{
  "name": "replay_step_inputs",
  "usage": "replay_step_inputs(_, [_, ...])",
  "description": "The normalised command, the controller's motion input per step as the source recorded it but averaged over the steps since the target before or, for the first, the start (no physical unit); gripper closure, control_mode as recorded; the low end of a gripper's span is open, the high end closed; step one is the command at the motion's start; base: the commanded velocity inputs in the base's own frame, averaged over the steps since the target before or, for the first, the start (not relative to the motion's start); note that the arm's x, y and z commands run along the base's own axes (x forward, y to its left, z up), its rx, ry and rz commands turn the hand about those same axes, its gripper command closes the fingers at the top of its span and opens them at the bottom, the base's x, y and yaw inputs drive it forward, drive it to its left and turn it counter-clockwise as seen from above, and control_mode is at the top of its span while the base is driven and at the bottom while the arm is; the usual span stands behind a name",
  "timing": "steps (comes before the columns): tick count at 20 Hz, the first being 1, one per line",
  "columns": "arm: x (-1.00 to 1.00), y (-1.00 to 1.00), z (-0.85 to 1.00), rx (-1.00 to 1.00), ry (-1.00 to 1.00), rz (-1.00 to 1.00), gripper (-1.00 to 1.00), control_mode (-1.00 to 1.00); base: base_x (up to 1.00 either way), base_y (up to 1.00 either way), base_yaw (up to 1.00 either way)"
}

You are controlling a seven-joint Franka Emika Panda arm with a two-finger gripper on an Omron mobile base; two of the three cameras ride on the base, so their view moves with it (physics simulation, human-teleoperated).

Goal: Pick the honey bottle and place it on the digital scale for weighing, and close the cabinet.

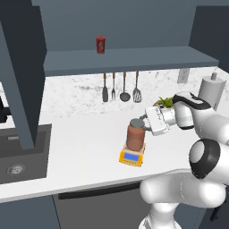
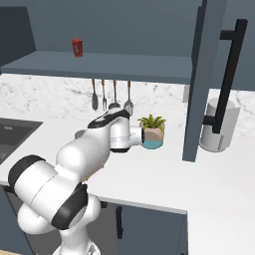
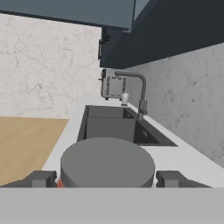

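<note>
We see the jar (image 1: 135, 135) standing on the scale (image 1: 132, 156), whose blue display is too small to read. The gripper (image 1: 144, 124) sits around the jar's lid from 3 o'clock, fingers (image 3: 40, 178) apart either side; whether they grip it we cannot tell.

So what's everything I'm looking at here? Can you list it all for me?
honey bottle: one, reddish-brown with grey lid, standing on the scale
digital scale: one, orange-yellow, on the white counter
cabinet: dark slate-blue, doors open, above the counter
red can: one, on the cabinet shelf
utensils: four, dark, hanging on the wall
potted plant: one, green, by the backsplash
paper towel roll: one, white, at the counter's right end
sink: one, dark, with faucet
end effector: one, fingers on either side of the bottle lid
</note>
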Motion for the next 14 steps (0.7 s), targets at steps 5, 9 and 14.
replay_step_inputs(5, [0.11, 0.07, -0.24, 0.00, 0.00, 0.00, 1.00, -1.00, 0.00, 0.00, 0.00])
replay_step_inputs(9, [0.00, 0.06, -0.25, 0.00, 0.00, 0.00, -1.00, -1.00, 0.00, 0.00, 0.00])
replay_step_inputs(14, [0.00, 0.00, -0.02, 0.00, 0.07, 0.00, -1.00, -1.00, 0.00, 0.00, 0.00])
